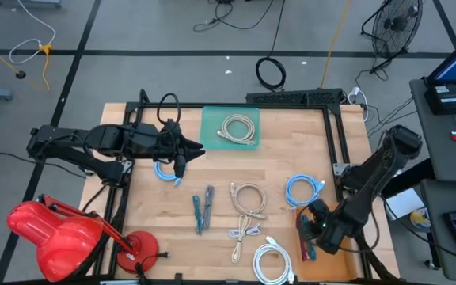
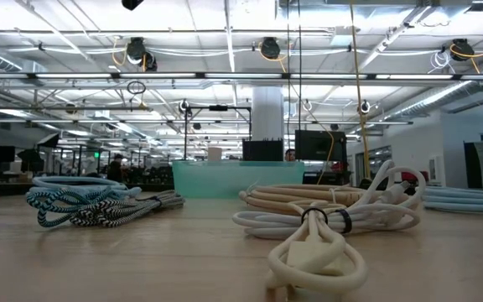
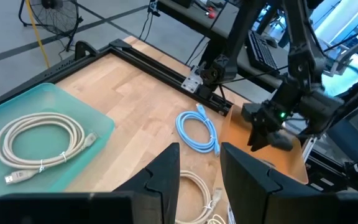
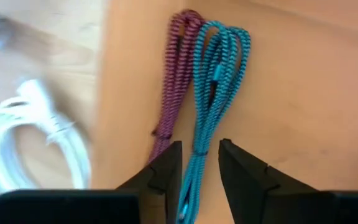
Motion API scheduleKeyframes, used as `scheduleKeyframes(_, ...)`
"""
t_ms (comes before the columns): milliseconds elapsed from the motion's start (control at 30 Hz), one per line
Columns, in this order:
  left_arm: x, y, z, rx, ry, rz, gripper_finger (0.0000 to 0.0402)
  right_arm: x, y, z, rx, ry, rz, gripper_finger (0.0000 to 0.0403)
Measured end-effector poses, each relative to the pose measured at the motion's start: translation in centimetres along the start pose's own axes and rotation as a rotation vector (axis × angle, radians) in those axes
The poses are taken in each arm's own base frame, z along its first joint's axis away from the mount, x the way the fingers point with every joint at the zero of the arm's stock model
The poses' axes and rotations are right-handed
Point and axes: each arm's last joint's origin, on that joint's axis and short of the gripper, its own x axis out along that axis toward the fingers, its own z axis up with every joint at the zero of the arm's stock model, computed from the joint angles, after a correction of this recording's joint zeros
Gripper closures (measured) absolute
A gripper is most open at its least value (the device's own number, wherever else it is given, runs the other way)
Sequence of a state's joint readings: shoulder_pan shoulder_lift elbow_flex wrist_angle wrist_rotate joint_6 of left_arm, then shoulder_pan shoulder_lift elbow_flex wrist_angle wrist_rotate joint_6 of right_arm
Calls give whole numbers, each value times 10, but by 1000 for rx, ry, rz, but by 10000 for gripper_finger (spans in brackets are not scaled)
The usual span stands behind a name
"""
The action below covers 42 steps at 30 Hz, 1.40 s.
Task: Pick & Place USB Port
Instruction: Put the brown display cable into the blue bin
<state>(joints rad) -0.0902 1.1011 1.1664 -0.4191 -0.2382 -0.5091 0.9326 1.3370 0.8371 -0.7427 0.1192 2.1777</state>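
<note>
Two bundled cables, one teal [image 4: 213,93] and one maroon [image 4: 176,81], lie side by side in the orange tray [image 4: 291,93] directly beneath the right claw [image 4: 201,168]. The claw's fingers stand parted with a narrow gap, the teal cable running up through it, nothing pinched. Both bundles stretch lengthwise straight ahead of the claw, in line with the way it points, the maroon one just to one side of the gap.

Across the tabletop [image 1: 212,170], the left claw [image 3: 201,165] hovers with its fingers apart and empty. A beige cable [image 3: 39,137] rests in the green tray [image 3: 101,124] near it, and a light blue coil [image 3: 197,127] lies ahead of it. The remaining loose cables lie between the two arms, so either could reach for the next one; the right claw looks due to lift clear first.
</note>
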Motion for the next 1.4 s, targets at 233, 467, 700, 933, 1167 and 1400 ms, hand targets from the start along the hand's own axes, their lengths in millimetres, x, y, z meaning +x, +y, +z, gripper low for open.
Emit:
scheduleKeyframes(233, 0, 0, -1, 8, 5, 3, 284, -38, 3, 14, -18, -80, 302, 309)
scheduleKeyframes(467, 0, 0, 0, 9, 5, 3, 284, -77, 14, 36, 29, -423, 709, 309)
scheduleKeyframes(700, 0, 0, 0, 13, 5, 2, 284, -102, 32, 63, -40, -716, 826, 309)
scheduleKeyframes(933, 2, 6, 3, 37, 30, -41, 284, -123, 56, 97, -69, -914, 891, 309)
scheduleKeyframes(1167, 5, 21, 10, 63, 67, -112, 284, -132, 64, 135, -125, -1003, 887, 309)
scheduleKeyframes(1400, 6, 32, 14, 120, 85, -143, 284, -114, 72, 173, -165, -966, 789, 309)
